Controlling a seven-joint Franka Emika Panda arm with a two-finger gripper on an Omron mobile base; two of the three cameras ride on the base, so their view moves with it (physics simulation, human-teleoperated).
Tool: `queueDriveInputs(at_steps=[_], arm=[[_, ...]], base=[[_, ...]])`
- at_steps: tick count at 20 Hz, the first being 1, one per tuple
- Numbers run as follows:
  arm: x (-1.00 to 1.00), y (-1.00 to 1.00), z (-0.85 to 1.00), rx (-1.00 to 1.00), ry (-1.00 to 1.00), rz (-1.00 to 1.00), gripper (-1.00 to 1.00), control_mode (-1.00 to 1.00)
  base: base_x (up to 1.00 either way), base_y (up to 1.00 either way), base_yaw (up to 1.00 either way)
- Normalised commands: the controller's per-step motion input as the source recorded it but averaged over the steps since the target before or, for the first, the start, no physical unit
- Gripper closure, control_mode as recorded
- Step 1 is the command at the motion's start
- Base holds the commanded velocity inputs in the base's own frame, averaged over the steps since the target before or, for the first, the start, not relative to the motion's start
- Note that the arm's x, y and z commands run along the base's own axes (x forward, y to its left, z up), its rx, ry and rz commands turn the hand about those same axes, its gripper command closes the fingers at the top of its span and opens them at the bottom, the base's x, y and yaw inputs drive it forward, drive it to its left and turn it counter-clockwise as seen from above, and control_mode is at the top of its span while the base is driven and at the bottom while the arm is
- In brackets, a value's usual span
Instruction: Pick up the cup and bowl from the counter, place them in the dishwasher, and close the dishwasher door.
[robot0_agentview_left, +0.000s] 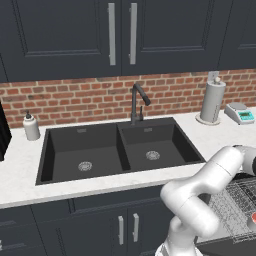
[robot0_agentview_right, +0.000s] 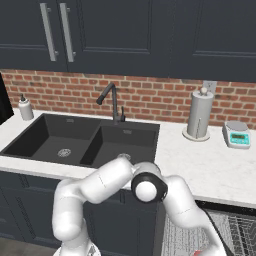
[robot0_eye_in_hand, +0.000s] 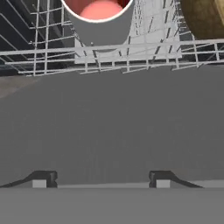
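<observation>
In the hand view my gripper (robot0_eye_in_hand: 103, 179) points at the flat dark dishwasher door (robot0_eye_in_hand: 113, 122), lying open below it. Its fingertips (robot0_eye_in_hand: 43, 178) stand wide apart with nothing between them, so it is open. Beyond the door's far edge is the grey wire rack (robot0_eye_in_hand: 131, 52) of the dishwasher. The cup (robot0_eye_in_hand: 98, 17), grey-white with a red inside, stands in the rack. The brown bowl (robot0_eye_in_hand: 203, 17) sits in the rack to its right, cut off by the frame. The rack (robot0_agentview_left: 235, 202) also shows at the lower right of the base views, with a bit of the red cup (robot0_agentview_left: 253, 218).
The white counter (robot0_agentview_left: 20, 175) holds a black double sink (robot0_agentview_left: 100, 150) with a dark tap (robot0_agentview_left: 137, 102). A soap bottle (robot0_agentview_left: 31, 126) stands at the left. A paper towel roll (robot0_agentview_right: 199, 115) and a small scale (robot0_agentview_right: 237, 134) stand at the right. My arm (robot0_agentview_right: 170, 200) bends down beside the rack.
</observation>
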Motion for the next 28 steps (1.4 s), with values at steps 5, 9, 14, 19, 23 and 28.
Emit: queueDriveInputs(at_steps=[5,9,14,19,23,28], arm=[[0.57,0.0,-0.33,0.0,-0.18,0.05,-1.0,-1.0],[0.7,0.02,-0.2,0.0,-0.25,0.04,-1.0,-1.0],[0.75,0.0,-0.15,0.0,-0.3,0.06,-1.0,-1.0],[0.89,0.0,0.0,0.01,-0.3,0.05,-1.0,-1.0],[1.0,0.0,0.0,0.03,-0.22,0.03,-1.0,-1.0],[0.99,0.0,-0.05,0.01,-0.07,0.01,-1.0,-1.0]], base=[[0.0,0.0,0.0],[0.0,0.0,0.0],[0.0,0.0,0.0],[0.0,0.0,0.0],[0.0,0.0,0.0],[0.0,0.0,0.0]])
